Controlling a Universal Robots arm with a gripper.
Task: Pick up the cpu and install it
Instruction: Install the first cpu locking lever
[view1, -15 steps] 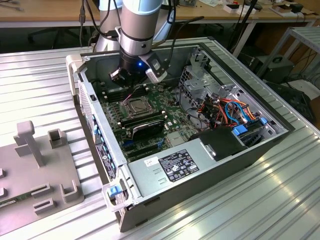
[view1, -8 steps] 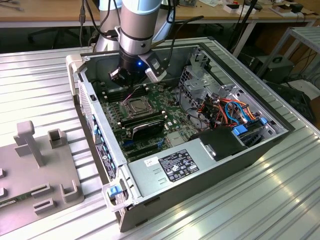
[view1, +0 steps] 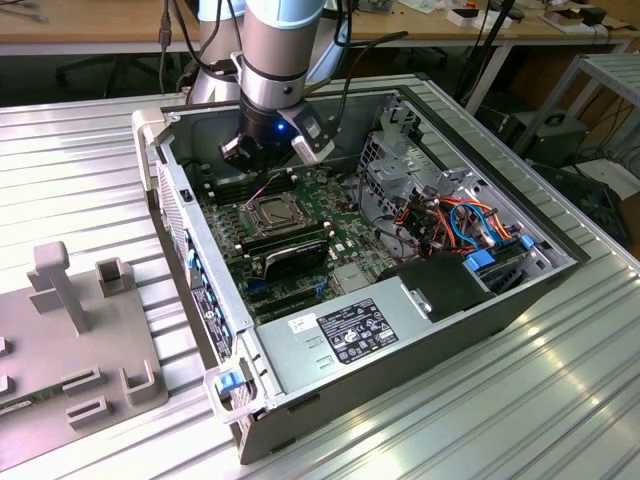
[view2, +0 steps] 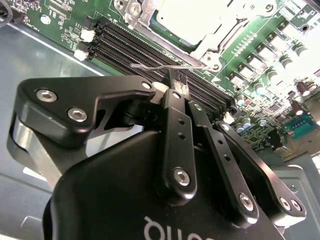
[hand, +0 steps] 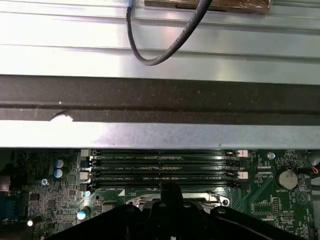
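- End effector (view2: 176, 82) stood low over the motherboard (view1: 300, 190) inside the open computer case (view1: 430, 335), which lay on the ribbed metal table (view1: 90, 150).
- Its two black fingers (view2: 176, 135) were drawn together at the tips, with no gap showing between them in the second wrist view. Nothing could be made out held between them.
- The tips were just beside a thin wire lever (view2: 150, 66) running along the edge of the socket frame (view2: 212, 47); whether they touched it could not be told.
- The cpu (view2: 186, 20) lay flat inside that socket frame, silver-grey face up, apart from the fingers and not gripped.
- Long black memory slots (hand: 165, 167) ran between the socket and the case wall, directly below the fingertips in the first wrist view.
- In the exterior view the socket (view1: 272, 212) sat near the middle of the board, with the arm (view1: 280, 50) coming down just behind it.
- A grey fixture (view1: 70, 330) with upright posts rested on the table at the exterior view's left, well apart from the case.
- A dark cable (hand: 150, 57) looped over the table beyond the case wall.
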